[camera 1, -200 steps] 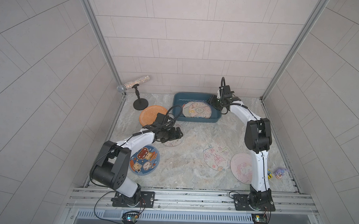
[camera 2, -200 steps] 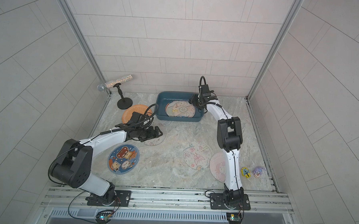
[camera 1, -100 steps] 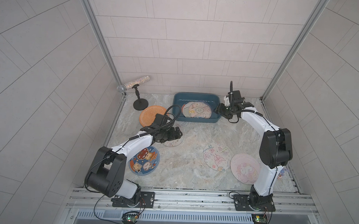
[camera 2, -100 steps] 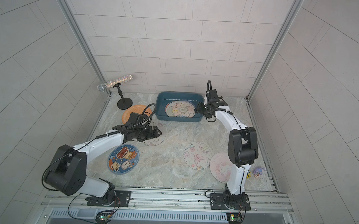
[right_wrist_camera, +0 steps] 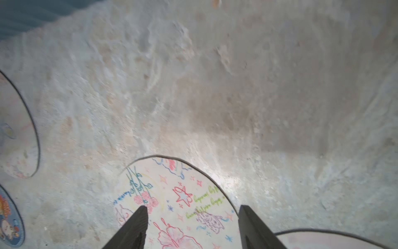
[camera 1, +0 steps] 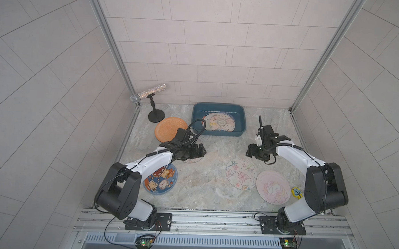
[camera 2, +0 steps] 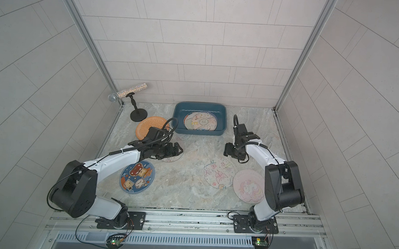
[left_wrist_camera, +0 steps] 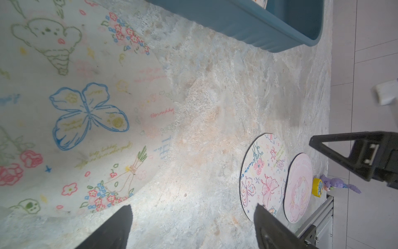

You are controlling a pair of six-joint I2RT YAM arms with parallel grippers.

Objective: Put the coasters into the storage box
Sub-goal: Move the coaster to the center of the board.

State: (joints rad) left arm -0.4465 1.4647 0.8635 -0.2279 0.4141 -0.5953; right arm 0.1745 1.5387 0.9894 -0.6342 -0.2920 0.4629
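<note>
2 white arms — black joints, black cables.

My left arm extends forward from its base, with the elbow low and the forearm running inward. My left gripper sits low, its jaws spread wide with nothing between them. My right arm is folded at the elbow, the forearm angled inward. My right gripper points downward with its jaws parted and holds nothing. In the right wrist view both fingers show a clear gap between them.
</note>
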